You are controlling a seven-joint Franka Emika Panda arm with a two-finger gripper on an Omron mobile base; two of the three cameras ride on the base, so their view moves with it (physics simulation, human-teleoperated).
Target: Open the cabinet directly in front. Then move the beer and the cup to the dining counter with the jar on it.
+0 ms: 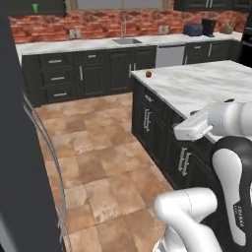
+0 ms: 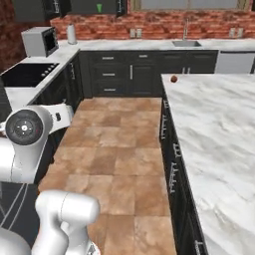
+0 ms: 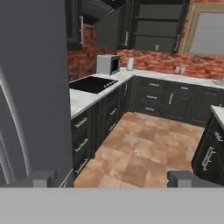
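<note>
Raised and folded at the elbow above the base, white jointed arm with forearm level; dark two-finger gripper spread wide, holding nothing, tips well apart.

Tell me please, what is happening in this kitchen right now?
The robot's tool is open and holds nothing. The cabinet on the far wall stands open, with the green cup inside on a shelf. The jar sits at the far corner of the dining counter.
</note>
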